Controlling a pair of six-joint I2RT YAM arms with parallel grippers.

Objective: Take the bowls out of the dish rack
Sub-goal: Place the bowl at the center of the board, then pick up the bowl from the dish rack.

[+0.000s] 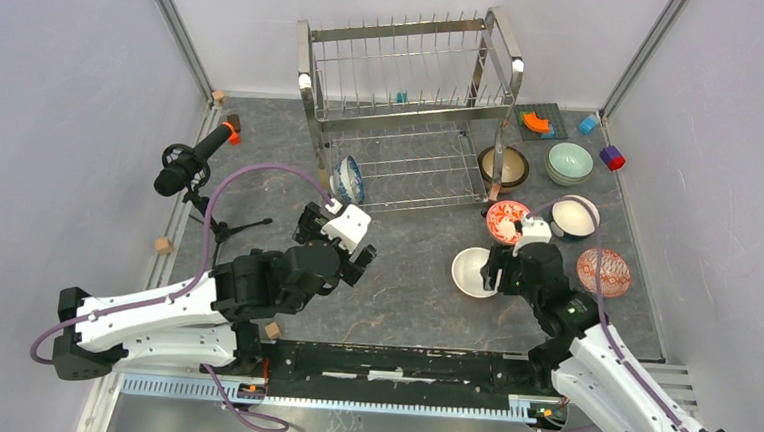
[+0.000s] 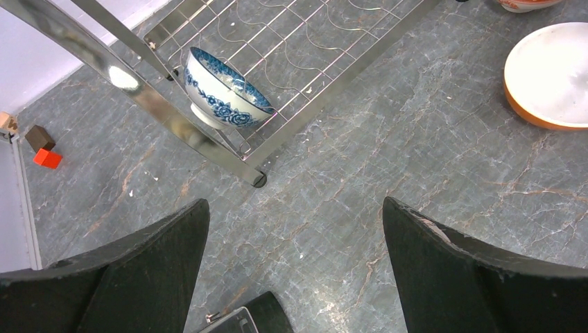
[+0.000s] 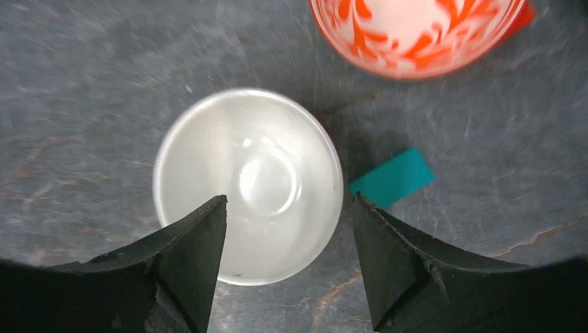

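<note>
The steel dish rack point(image 1: 410, 108) stands at the back. A blue-and-white bowl point(image 1: 345, 179) leans on its lower tier, at the left end, also in the left wrist view point(image 2: 225, 97). My left gripper point(image 1: 336, 241) point(image 2: 295, 229) is open and empty over the table, just in front of that rack corner. My right gripper point(image 1: 495, 273) point(image 3: 288, 208) is open, its jaws straddling the right rim of a white bowl with an orange outside point(image 1: 472, 272) point(image 3: 248, 184). A red-patterned bowl point(image 1: 507, 221) point(image 3: 416, 31) sits just behind it.
At the right are a brown-gold bowl point(image 1: 503, 166) by the rack's leg, a pale green bowl point(image 1: 570, 162), a cream bowl point(image 1: 573, 216) and a red-patterned dish point(image 1: 603, 271). A teal block point(image 3: 392, 178) lies beside the white bowl. A microphone on a tripod point(image 1: 186, 164) stands at the left.
</note>
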